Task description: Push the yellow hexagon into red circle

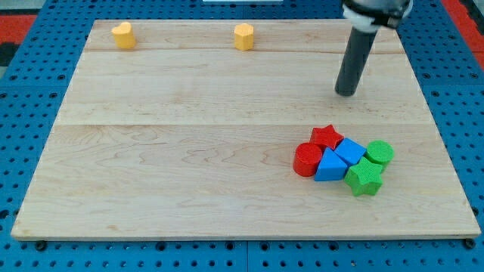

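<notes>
The yellow hexagon (243, 36) sits near the view's top edge of the wooden board, about the middle. The red circle (307, 159) lies at the lower right, at the left end of a cluster of blocks. My tip (345, 93) touches the board at the upper right, well to the right of and below the hexagon, and above the cluster. The hexagon and the red circle are far apart.
A yellow heart-like block (123, 35) sits at the top left. The cluster holds a red star (327, 137), a blue cube (349, 151), a blue triangular block (330, 166), a green circle (380, 153) and a green star (364, 178). A blue pegboard (30, 91) surrounds the wooden board (189, 151).
</notes>
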